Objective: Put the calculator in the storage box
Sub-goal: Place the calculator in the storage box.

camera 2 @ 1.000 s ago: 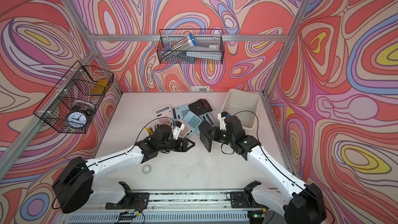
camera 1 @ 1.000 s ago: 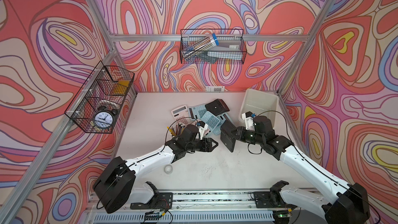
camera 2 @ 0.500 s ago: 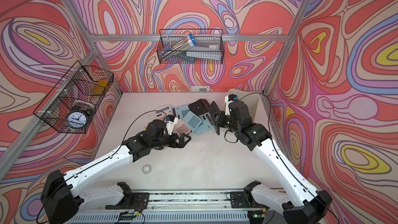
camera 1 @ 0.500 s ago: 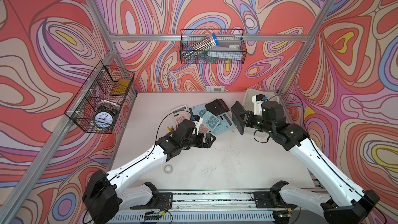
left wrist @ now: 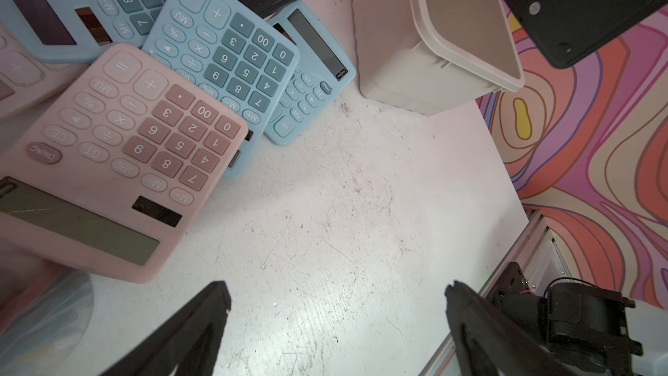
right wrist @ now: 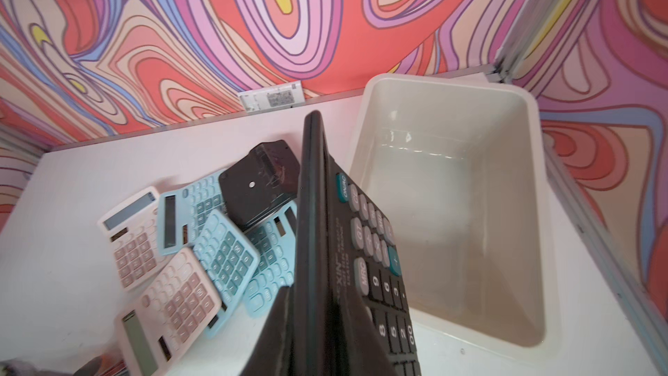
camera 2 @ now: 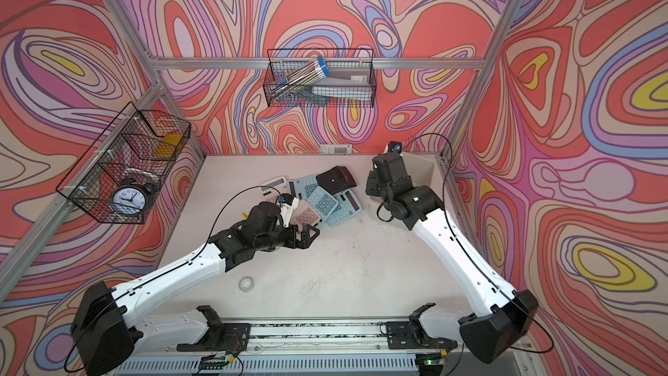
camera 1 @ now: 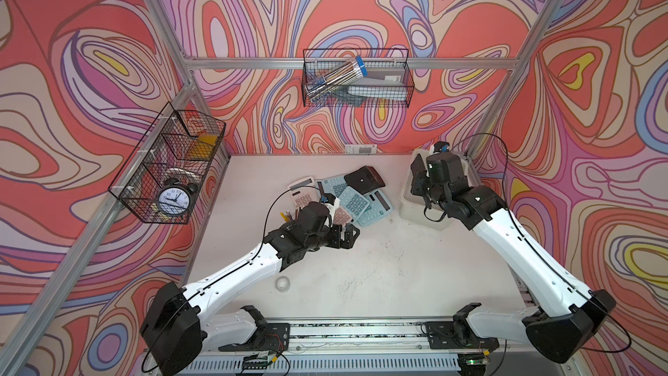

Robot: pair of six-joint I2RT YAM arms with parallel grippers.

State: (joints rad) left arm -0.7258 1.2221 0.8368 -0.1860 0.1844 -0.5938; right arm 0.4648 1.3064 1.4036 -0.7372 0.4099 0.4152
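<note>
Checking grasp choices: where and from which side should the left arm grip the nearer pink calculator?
Probably the pink calculator at its display-end corner, coming low from the bare table side with the open left end effector: it lies keys up, one side overlapping a blue calculator, that corner free.

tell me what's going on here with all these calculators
The right claw is shut on a black calculator, held on edge over the off-white storage box, not yet released. The box looks empty. The left claw hangs open above the table, beside the pile of pink and blue calculators lying there.
</note>
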